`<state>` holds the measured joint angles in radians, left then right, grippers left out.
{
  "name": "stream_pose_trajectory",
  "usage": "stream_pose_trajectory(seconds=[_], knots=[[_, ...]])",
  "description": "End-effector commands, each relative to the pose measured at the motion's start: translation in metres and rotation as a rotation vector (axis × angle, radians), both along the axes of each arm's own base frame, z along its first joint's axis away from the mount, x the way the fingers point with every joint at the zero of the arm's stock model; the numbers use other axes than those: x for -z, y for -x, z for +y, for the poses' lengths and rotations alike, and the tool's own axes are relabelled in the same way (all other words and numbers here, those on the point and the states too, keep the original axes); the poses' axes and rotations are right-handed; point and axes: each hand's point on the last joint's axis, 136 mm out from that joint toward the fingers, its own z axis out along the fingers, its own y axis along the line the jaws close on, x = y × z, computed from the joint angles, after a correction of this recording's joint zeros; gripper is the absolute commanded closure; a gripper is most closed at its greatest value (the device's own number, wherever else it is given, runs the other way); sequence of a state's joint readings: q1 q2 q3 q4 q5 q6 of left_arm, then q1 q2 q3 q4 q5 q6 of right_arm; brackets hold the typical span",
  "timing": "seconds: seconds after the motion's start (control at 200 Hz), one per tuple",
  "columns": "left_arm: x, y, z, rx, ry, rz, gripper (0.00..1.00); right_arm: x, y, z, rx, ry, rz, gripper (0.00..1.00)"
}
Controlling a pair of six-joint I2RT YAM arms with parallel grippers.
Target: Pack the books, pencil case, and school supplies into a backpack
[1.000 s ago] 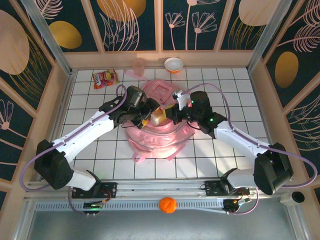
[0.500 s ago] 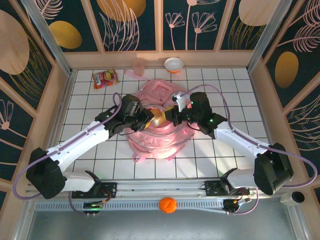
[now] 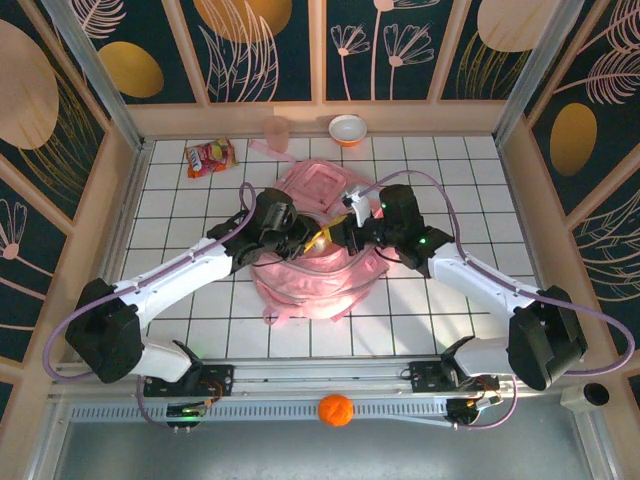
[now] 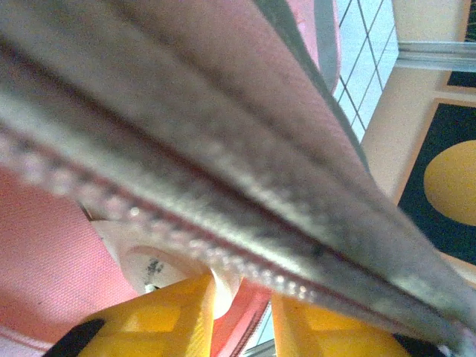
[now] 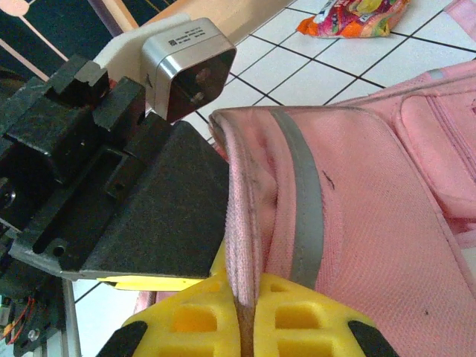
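Lying on the table (image 3: 190,310), backpack (image 3: 318,275) pinched at its rim by right gripper (image 5: 242,316), left gripper (image 4: 242,294) narrowed at the rim, grip unclear

Camera box sticker: tiny dark print on the silver camera box (image 5: 190,56) facing me, too fine for me to read.
Snack packet (image 5: 357,16): bright printing, but no letters I can make out.
White patch (image 4: 152,264) against the pink backpack (image 4: 44,245): a small dark mark, blurred, unreadable to me.
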<state>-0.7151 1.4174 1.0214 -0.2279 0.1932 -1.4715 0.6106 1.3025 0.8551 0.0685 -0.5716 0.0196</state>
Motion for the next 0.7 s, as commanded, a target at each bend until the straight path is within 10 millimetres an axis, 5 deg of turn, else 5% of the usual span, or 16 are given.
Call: stream_pose_trajectory(seconds=[0.0,0.095,0.265,0.365,0.445,0.56,0.691], knots=[[-0.002,0.000,0.018,-0.036,-0.048,-0.049,0.62,-0.042,0.016,0.005,-0.096,-0.047,-0.139,1.00],[0.000,0.009,0.044,-0.034,-0.148,-0.112,0.49,-0.028,0.019,-0.003,-0.116,0.031,-0.170,1.00],[-0.035,0.007,0.071,0.052,-0.239,-0.455,0.32,0.003,0.029,-0.024,-0.225,0.233,-0.266,1.00],[-0.049,-0.001,0.090,0.046,-0.275,-0.571,0.30,0.023,0.041,-0.033,-0.331,0.355,-0.271,1.00],[-0.055,-0.009,0.100,0.070,-0.330,-0.614,0.31,0.030,0.050,-0.039,-0.361,0.402,-0.209,0.77],[-0.056,-0.014,0.101,0.195,-0.485,-0.668,0.28,0.010,0.042,-0.039,-0.214,0.352,-0.071,0.57],[-0.035,-0.017,0.104,0.300,-0.619,-0.657,0.26,-0.021,0.040,-0.035,-0.049,0.198,0.107,0.49]])
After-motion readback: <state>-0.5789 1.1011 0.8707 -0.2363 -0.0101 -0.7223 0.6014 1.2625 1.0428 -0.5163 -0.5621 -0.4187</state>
